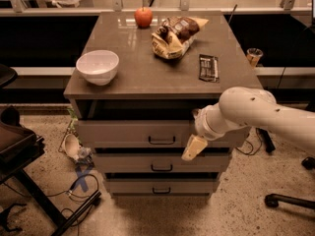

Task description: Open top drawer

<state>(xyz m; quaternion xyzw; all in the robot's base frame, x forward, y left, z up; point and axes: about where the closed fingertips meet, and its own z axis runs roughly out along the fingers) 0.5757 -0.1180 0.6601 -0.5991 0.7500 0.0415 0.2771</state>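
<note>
A cabinet (147,77) with its top drawer (118,132) standing partly out, a dark gap showing under the cabinet's top.

On the cabinet's top, from the left: a white bowl (97,66) at the left edge, an apple (143,16) at the back, a snack bag (174,29) right of the apple and a dark bar (208,67) near the right edge.

On the cabinet's front, the top drawer is the uppermost and tallest. Its handle (162,140) sits at the centre. The gripper (193,149) hangs just right of that handle, at the drawer front's lower edge, on a white arm (266,114) reaching in from the cabinet's right. Whether it is released or clenched cannot be told.

The pull looks begun but not finished. It would go best straight out from the cabinet, level and slow. A tug from right of centre could skew the drawer in its slides, and a jerk could set the apple rolling.

Counted: three drawers, with a middle drawer (123,163) and a bottom drawer (128,186) shut beneath; three handles; one bowl, one apple, one bag, one bar; one gripper.
</note>
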